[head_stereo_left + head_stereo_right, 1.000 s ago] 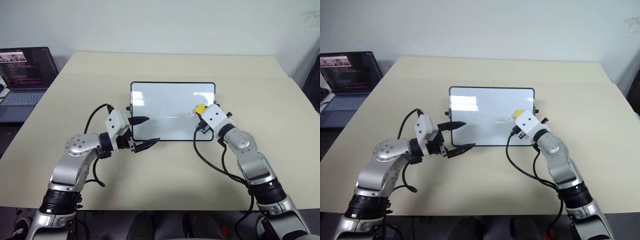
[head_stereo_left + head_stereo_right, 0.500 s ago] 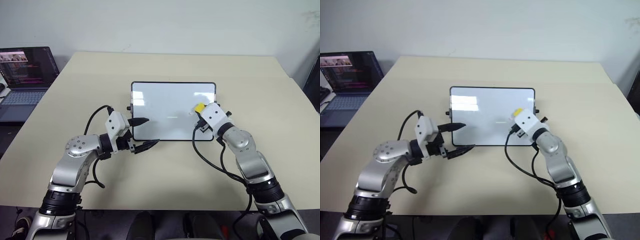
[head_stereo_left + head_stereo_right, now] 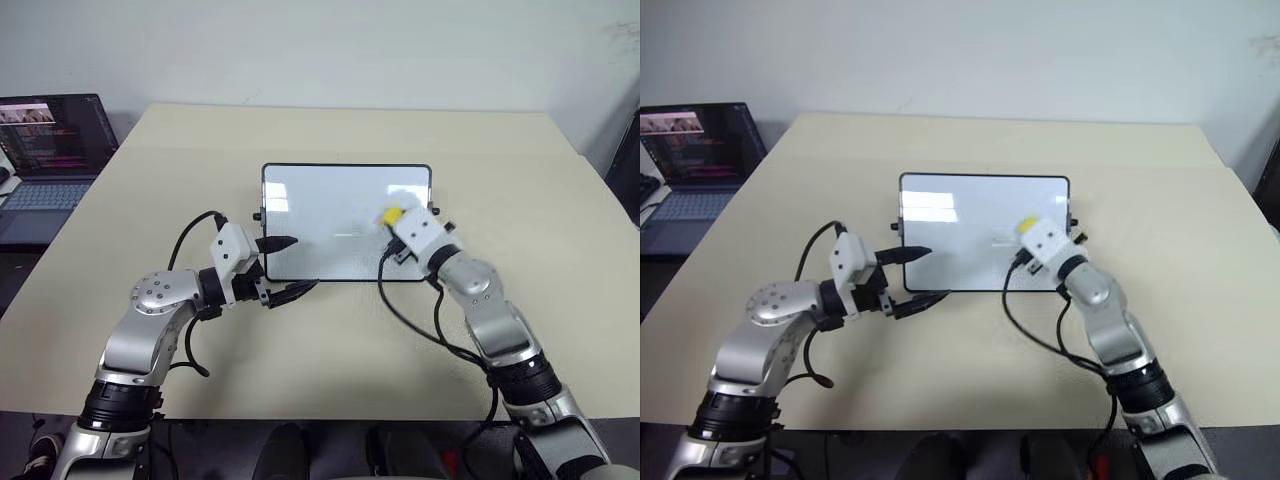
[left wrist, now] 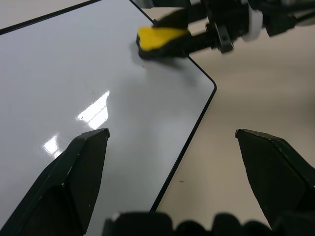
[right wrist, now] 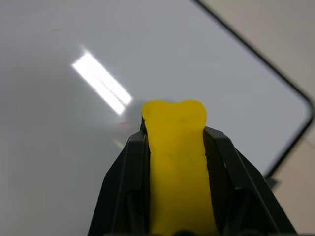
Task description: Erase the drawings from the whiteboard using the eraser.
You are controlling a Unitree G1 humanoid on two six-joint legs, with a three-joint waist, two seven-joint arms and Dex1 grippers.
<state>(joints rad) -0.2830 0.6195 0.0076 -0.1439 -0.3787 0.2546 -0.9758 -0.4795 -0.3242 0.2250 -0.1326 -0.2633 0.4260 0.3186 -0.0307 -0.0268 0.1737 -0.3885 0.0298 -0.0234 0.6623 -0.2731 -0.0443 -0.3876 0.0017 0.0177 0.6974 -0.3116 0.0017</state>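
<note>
The whiteboard stands in the middle of the table, and its surface looks white. The small yellow eraser sits over the board's right part, and my right gripper is shut on it. In the right wrist view the eraser sticks out between the two black fingers, its tip against the board. A faint red speck of the drawings lies just ahead of it. My left gripper hovers open and empty at the board's lower left edge.
An open dark laptop stands on a lower surface off the table's far left. The beige table has bare room in front of and behind the board. Black cables hang from both wrists.
My right gripper has swung slightly to the left over the board with the eraser in it. The left gripper has kept still.
</note>
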